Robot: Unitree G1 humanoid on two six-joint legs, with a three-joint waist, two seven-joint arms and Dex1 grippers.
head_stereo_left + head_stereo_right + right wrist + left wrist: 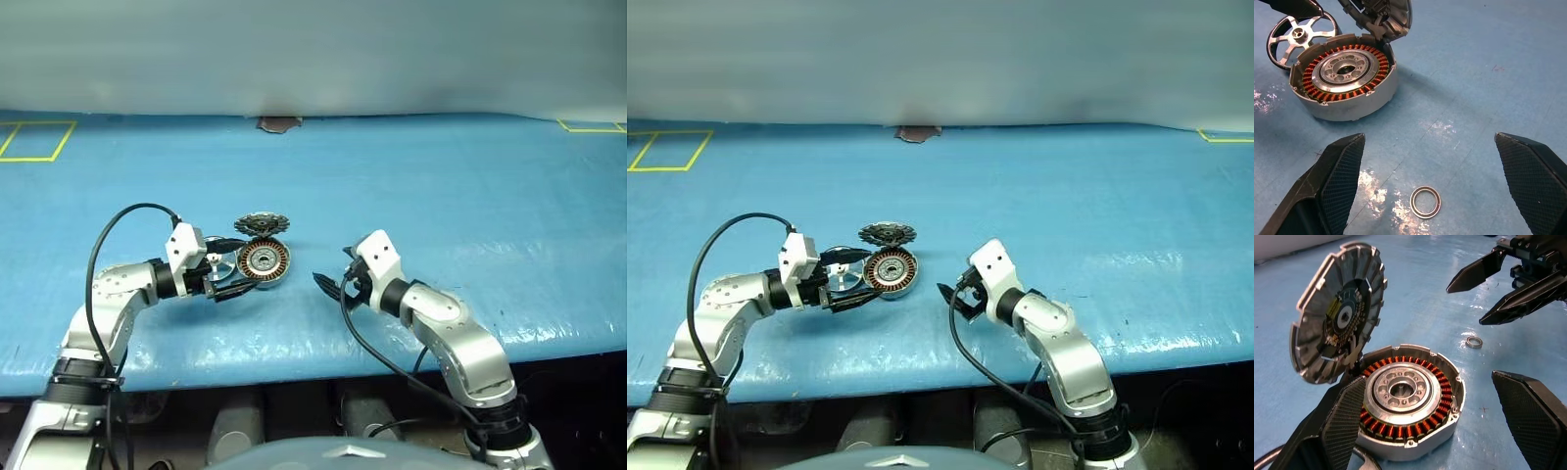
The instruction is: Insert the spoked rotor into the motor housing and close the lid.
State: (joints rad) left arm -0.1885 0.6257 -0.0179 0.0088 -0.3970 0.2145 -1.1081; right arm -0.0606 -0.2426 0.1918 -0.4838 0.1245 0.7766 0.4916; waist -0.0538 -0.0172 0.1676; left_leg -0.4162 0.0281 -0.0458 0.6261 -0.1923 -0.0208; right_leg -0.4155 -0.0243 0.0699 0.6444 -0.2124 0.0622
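**Rotor still out, housing open, both jaws empty**

Spoked rotor (1299,35) lies flat on the desk (441,196), touching or just beside the motor housing (1408,399) on the side away from the right gripper (331,285). It sits by the left gripper (235,266), so that arm looks like the natural one to pick it. Housing rests copper side up with its centre bare: nothing seated yet. Lid (1338,313) is propped on edge against the housing's far rim, dark segmented face toward the left jaws, probably parked there to keep the bore clear.

Left jaws wide, straddling the housing's near rim, one finger close against its wall, gripping nothing. Right jaws also wide and empty, aimed at the housing from well apart. A small washer ring (1425,201) lies on the desk between the right fingers.
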